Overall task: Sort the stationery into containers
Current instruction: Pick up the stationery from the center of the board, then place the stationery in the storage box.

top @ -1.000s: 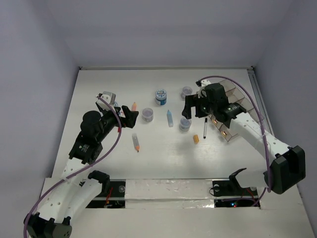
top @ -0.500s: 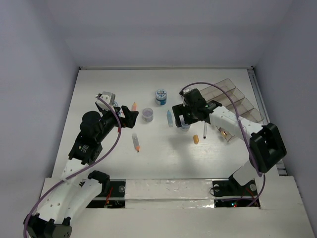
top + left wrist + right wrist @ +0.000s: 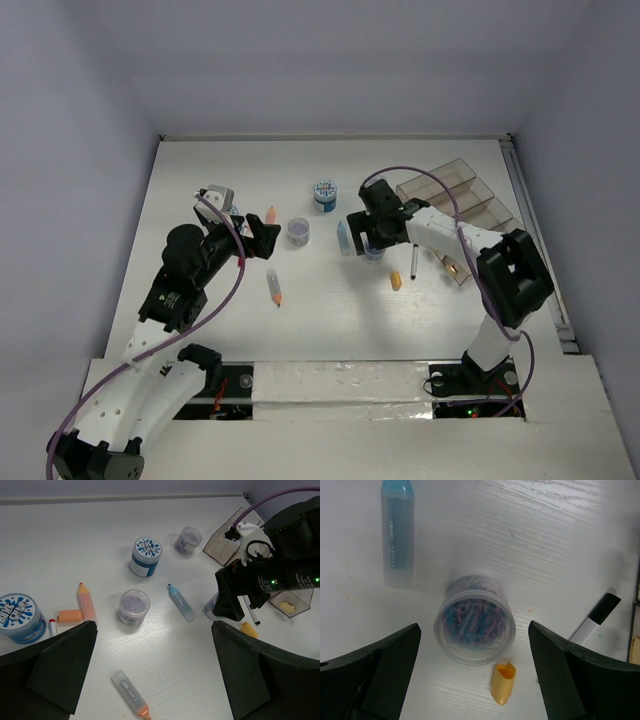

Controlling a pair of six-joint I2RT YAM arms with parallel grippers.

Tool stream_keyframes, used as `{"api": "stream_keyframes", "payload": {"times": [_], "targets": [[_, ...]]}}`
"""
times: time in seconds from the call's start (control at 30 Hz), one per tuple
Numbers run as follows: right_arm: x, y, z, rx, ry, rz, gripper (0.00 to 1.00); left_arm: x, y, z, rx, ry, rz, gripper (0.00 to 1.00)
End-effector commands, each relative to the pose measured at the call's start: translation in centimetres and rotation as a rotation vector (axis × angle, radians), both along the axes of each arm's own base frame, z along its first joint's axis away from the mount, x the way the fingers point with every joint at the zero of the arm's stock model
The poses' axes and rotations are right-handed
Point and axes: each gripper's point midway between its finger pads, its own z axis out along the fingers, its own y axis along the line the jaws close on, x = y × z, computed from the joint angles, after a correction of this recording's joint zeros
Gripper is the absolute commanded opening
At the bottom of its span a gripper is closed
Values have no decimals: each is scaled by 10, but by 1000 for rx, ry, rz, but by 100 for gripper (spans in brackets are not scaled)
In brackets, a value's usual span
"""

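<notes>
Since right gripper (image 3: pixel 475 677) hangs straight over clip jar (image 3: pixel 474 620), jaws spread wide either side, gripping nothing, grab looks next; jar upright at middle of desk (image 3: pixel 330 320), blue marker (image 3: pixel 396 535) and orange stub (image 3: pixel 502 682) beside it; tray (image 3: pixel 440 182) by right edge, near far corner; left gripper (image 3: pixel 157 672) wide open, empty, parked toward left edge.

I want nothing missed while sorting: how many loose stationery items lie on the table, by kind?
Blue-lidded jars: 2
Clear jars: 3
Markers: 3
Black pen: 1
Orange stubs: 2
Small red-tipped stick: 1
Total: 12
</notes>
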Motion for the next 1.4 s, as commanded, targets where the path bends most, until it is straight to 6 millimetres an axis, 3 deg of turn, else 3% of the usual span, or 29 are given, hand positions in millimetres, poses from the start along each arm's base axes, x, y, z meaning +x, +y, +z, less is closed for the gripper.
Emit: {"api": "stream_keyframes", "payload": {"times": [0.0, 0.07, 0.17, 0.3, 0.33, 0.4, 0.5, 0.53, 0.63, 0.73, 0.77, 0.87, 0.9, 1.0, 1.03, 1.13, 1.27, 1.37], "targets": [[15, 6, 10, 5, -43, -18, 94, -1, -1, 31, -20, -85, -6, 99], [16, 7, 4, 1, -34, -18, 87, -1, -1, 31, -20, -85, -5, 99], [19, 8, 0, -7, -34, -22, 84, 0, -1, 31, -20, -84, -6, 99], [23, 7, -1, -14, -47, -33, 59, -1, -1, 30, -18, -83, -8, 99], [26, 4, 3, -25, -66, -47, 49, 0, -1, 30, -18, -83, -6, 99], [32, 2, 17, -24, -111, -65, 40, -1, -1, 31, -18, -84, -8, 99], [44, -1, 57, -2, -219, -96, 32, -2, -1, 31, -21, -85, -11, 99], [49, -8, 75, 20, -257, -120, 31, -2, -1, 31, -21, -86, -11, 99], [61, -26, 102, 44, -323, -169, 31, -5, -3, 33, -25, -95, -20, 99], [74, -61, 124, 58, -371, -255, 30, -7, -2, 36, -28, -105, -17, 99], [81, -82, 133, 62, -395, -306, 30, -8, -4, 37, -29, -109, -25, 99], [88, -116, 142, 44, -425, -392, 30, -10, -5, 38, -30, -113, -31, 99], [91, -139, 146, 30, -438, -449, 30, -10, -5, 39, -29, -115, -26, 99], [90, -181, 142, -15, -432, -561, 30, -12, -10, 38, -30, -111, -43, 99], [89, -208, 143, -23, -438, -627, 30, -13, -12, 38, -28, -111, -52, 99], [81, -243, 129, 2, -412, -719, 30, -15, -19, 36, -25, -103, -74, 99], [79, -272, 116, 0, -411, -796, 30, -17, -26, 33, -21, -94, -93, 99], [83, -283, 114, 11, -416, -816, 30, -18, -27, 33, -20, -95, -97, 99]]}}
